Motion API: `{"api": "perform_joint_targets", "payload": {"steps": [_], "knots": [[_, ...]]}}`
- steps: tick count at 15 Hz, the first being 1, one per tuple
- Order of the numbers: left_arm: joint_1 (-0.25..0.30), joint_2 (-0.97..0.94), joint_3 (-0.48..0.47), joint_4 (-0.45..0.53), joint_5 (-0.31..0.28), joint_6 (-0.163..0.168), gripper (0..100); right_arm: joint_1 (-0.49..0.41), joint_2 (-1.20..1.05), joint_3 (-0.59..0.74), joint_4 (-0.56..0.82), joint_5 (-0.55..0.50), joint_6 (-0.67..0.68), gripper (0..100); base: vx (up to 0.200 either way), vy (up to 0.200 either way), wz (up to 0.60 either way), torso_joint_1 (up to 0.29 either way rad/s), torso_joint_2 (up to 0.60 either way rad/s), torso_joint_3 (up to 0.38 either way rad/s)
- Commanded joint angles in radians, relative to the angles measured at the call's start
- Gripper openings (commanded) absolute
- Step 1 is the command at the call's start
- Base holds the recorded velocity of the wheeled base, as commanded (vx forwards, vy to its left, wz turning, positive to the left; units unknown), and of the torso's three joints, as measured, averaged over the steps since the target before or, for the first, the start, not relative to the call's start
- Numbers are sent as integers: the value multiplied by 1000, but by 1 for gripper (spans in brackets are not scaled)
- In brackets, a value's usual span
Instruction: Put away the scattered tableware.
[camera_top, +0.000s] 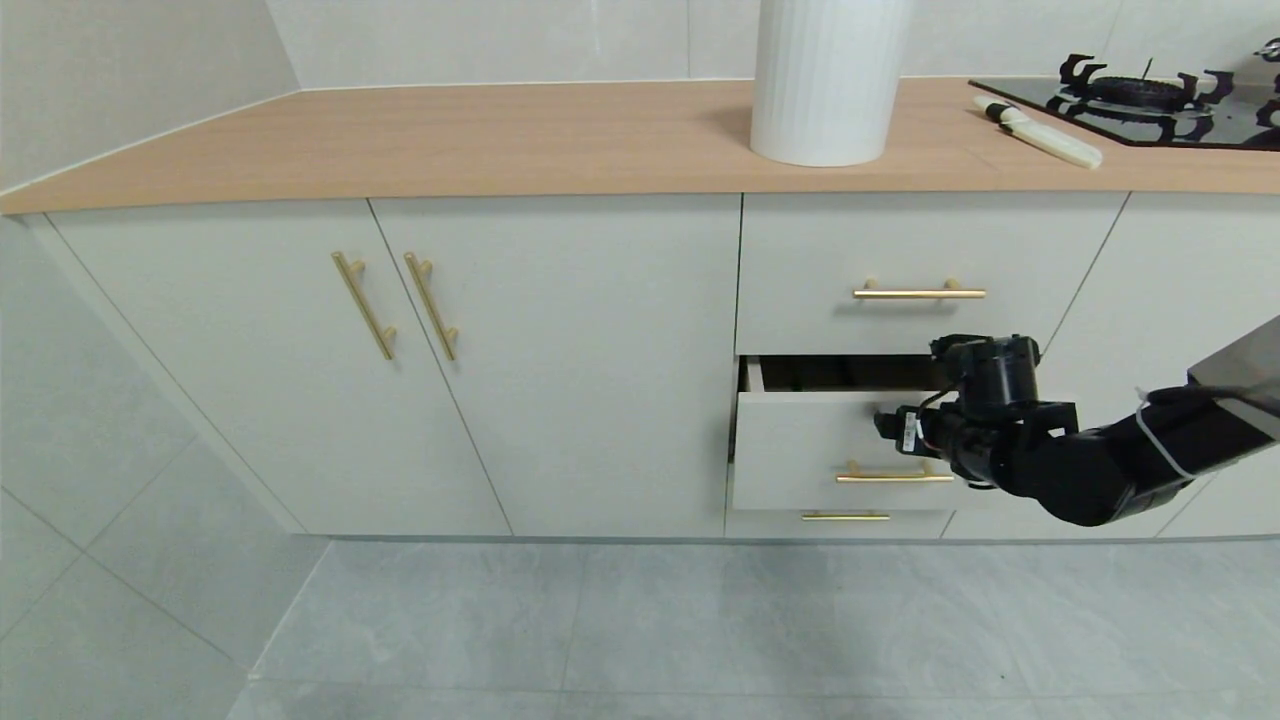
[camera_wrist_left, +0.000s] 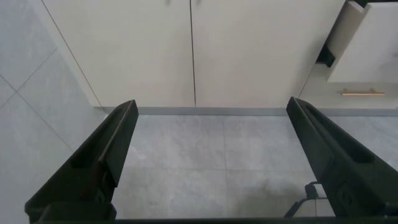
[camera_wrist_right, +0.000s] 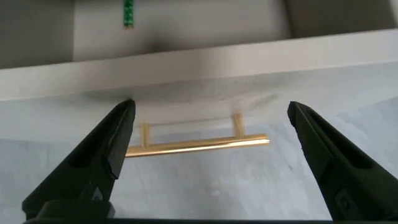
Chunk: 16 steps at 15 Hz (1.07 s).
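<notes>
Two grippers are standing open. The right gripper is hovering just before the part-open drawer, jaws spread wide, with the gold handle showing between them. The left gripper is hanging over the floor. Well above the right gripper, a knife is lying on the table, between a white canister and the stove.
</notes>
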<state>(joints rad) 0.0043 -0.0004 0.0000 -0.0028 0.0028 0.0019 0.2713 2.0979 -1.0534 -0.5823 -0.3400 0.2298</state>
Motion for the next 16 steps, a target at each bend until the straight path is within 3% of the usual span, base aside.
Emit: {"api": "perform_joint_targets", "payload": {"steps": [1, 8, 16], "knots": [[0, 0, 0, 0, 0, 0, 100, 0, 53, -2, -59, -10, 11, 100, 0, 0, 0, 0, 0, 0], [0, 0, 0, 0, 0, 1, 100, 0, 154, -45, -225, -20, 42, 100, 0, 0, 0, 0, 0, 0], [0, 0, 0, 0, 0, 0, 100, -29, 205, -157, -240, -31, 125, 100, 0, 0, 0, 0, 0, 0]]}}
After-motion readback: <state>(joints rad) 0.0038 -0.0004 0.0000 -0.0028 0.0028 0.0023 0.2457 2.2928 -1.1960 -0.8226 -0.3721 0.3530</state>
